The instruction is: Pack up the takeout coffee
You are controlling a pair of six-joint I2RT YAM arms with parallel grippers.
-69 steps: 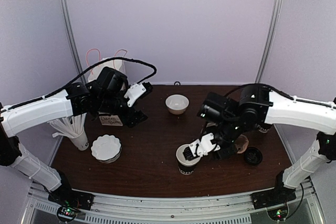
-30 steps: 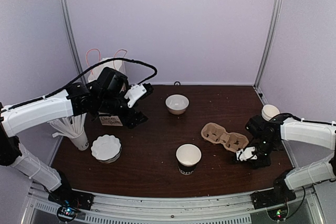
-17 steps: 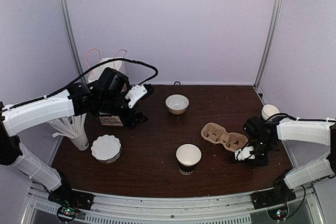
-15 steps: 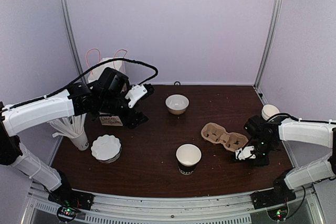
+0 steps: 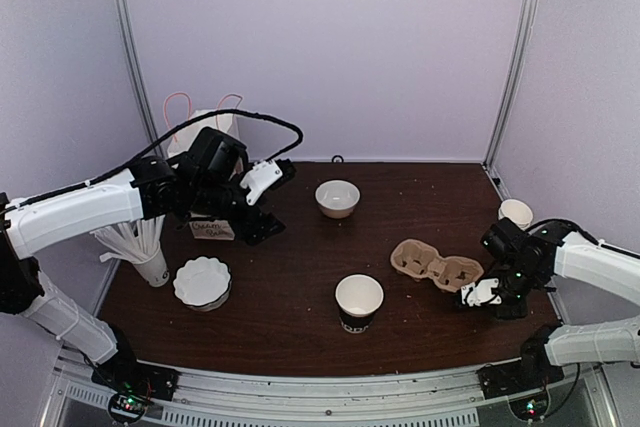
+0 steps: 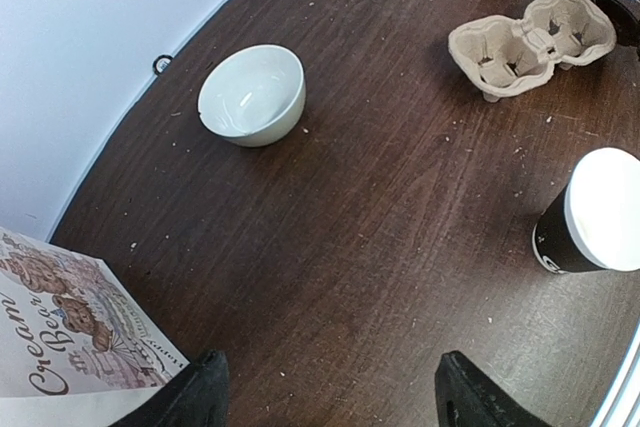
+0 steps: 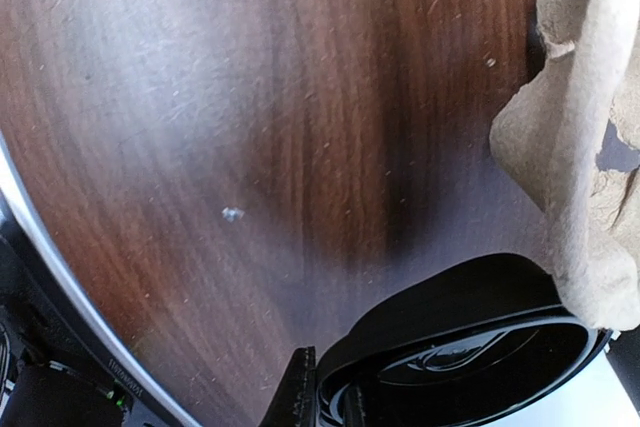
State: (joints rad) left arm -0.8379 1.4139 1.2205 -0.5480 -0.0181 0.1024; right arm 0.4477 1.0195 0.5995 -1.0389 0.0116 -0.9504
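The coffee cup (image 5: 358, 301) stood upright, long axis vertical, open mouth up. The right gripper (image 5: 482, 294) pinched the black lid (image 7: 470, 347); the left gripper (image 6: 330, 397) stood released.

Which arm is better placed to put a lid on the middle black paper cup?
Right, probably: the right gripper pinches the round black plastic lid beside the brown pulp carrier, while the left gripper hangs open far off by the white bag.

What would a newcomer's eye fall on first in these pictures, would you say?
Probably the open black cup with its white rim, standing alone front and centre, and the brown cup carrier to its right. Next, the right hand, low beside the carrier, pinching a black lid, while the left hand hangs open at the far left by the paper bag.
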